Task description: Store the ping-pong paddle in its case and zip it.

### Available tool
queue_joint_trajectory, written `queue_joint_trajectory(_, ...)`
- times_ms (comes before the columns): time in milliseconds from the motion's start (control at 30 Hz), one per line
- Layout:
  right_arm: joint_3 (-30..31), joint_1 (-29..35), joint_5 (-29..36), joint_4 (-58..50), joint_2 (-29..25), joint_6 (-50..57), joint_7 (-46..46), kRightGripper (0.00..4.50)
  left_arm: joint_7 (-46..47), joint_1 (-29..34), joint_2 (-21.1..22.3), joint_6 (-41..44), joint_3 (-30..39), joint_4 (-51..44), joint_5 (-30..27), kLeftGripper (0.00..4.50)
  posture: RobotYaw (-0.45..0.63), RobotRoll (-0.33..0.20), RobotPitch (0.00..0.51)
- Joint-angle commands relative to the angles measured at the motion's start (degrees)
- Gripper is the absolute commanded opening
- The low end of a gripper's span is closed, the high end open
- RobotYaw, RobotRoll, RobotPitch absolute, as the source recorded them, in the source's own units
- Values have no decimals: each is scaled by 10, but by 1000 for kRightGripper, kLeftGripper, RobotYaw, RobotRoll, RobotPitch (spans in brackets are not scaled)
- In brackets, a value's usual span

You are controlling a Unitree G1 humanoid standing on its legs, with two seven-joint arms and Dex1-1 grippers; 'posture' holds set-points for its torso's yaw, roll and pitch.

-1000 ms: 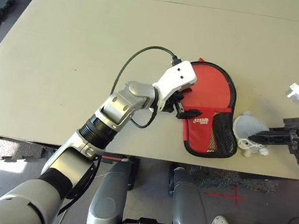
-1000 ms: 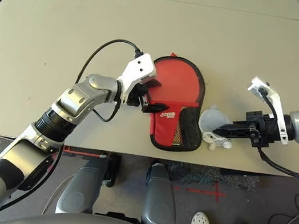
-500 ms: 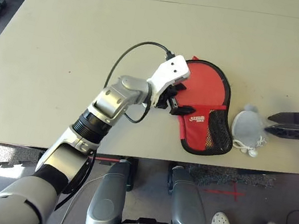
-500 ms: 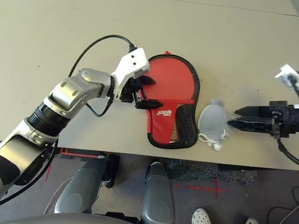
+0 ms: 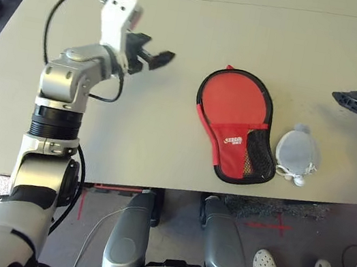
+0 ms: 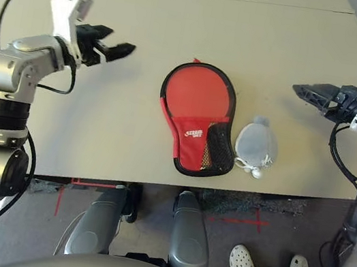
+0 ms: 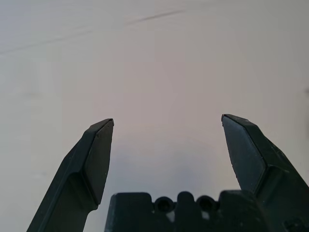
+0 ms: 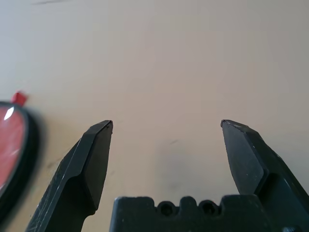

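Near the pale flat bench's [image 5: 170, 104] front edge lies the red, black-edged, paddle-shaped fabric case [image 5: 236, 99], with small white lettering too tiny to read. Just beside its right side sits 1 grey-white soft corded pouch [image 5: 297, 154]. Both grippers, left [image 7: 167, 118] and right [image 8: 167, 121], hold their jaws wide open, empty.

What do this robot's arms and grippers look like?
Both arms are silvery metal with black ribbed and smooth bands. Each wrist has a white bracket and a loose black cable. The left gripper and right gripper each have two black, angular fingers tapering to points.
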Motion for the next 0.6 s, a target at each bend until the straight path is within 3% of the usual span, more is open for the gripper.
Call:
queue_joint_trajectory(33,-40,-2,-4,36,13,-61,-102,4476,64,27,1,-80,40,46,18,4500,3,0,241)
queue_joint_trajectory(333,-74,2,-21,57,34,-147,-211,4476,192,50,-3,-296,102,153,30,4500,9,0,260)
queue_joint_trajectory(600,-76,-4,-43,61,46,-158,-219,4476,210,68,-2,-342,97,179,29,4500,26,0,276)
